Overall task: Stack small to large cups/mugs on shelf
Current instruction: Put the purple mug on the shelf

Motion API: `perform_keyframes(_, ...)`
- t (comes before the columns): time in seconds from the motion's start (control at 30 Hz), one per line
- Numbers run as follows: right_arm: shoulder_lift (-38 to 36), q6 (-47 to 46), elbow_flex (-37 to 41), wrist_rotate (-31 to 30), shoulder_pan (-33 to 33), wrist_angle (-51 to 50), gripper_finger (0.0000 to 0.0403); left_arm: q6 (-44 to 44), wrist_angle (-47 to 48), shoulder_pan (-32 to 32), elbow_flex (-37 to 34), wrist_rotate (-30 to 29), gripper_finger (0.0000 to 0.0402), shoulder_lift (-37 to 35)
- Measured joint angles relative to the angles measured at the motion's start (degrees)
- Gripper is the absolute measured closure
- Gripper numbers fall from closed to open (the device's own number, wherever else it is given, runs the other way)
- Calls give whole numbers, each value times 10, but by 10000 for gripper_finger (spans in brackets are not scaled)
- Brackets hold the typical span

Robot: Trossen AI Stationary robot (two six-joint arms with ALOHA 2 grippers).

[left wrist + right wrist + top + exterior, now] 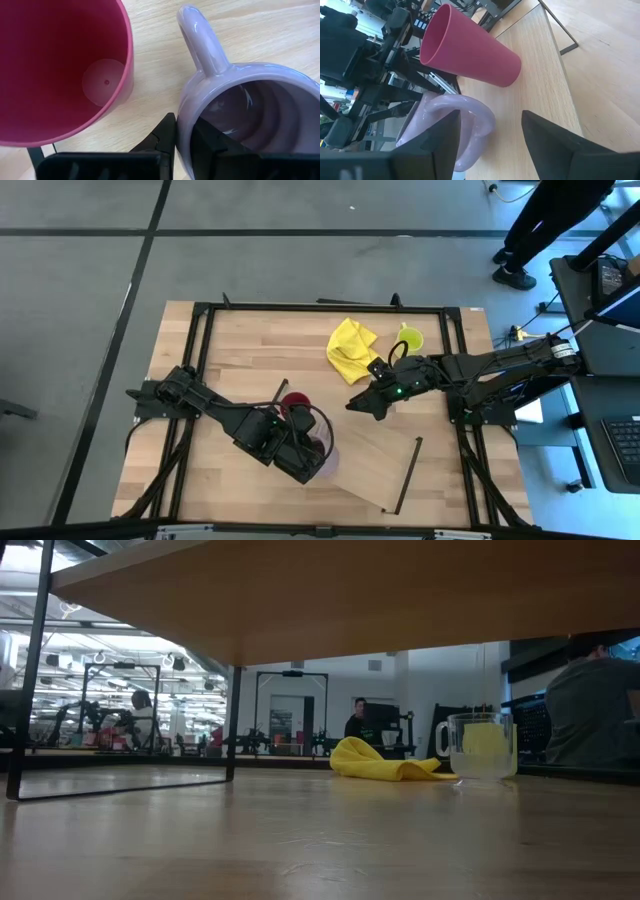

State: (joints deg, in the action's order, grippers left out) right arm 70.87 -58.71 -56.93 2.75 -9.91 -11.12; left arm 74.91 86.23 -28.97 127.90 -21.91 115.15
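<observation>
A red cup (295,406) stands upright on the light-wood shelf (370,455), which lies slantwise on the table. It also shows in the left wrist view (60,65). My left gripper (310,460) is shut on the purple mug (250,105) right beside the red cup. My right gripper (362,402) hovers open and empty over the shelf, facing both cups (491,117). A yellow-green mug (409,339) stands at the table's far right. The yellow-green mug (481,745) stands beside the yellow cloth (385,761) in the low view. My left gripper pinches the purple mug's wall at the rim (184,131), on the side near the handle (200,42). One finger (162,135) is outside and one (212,140) inside. The fingers come from above. The mug is upright; whether it rests on the shelf I cannot tell.
The yellow cloth (350,350) lies at the table's far middle. Black rails (405,475) stand at the shelf's short ends. A black frame (200,330) runs around the tabletop. A person (545,220) stands beyond the far right corner.
</observation>
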Motion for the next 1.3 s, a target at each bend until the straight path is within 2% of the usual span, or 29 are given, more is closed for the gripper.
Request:
perform_keyframes(0.9,0,18,0,4,0,-12,191,0,-33,5,0,6,332,6)
perform_keyframes(1.3,0,20,0,5,0,-15,191,11,-40,5,8,8,332,4)
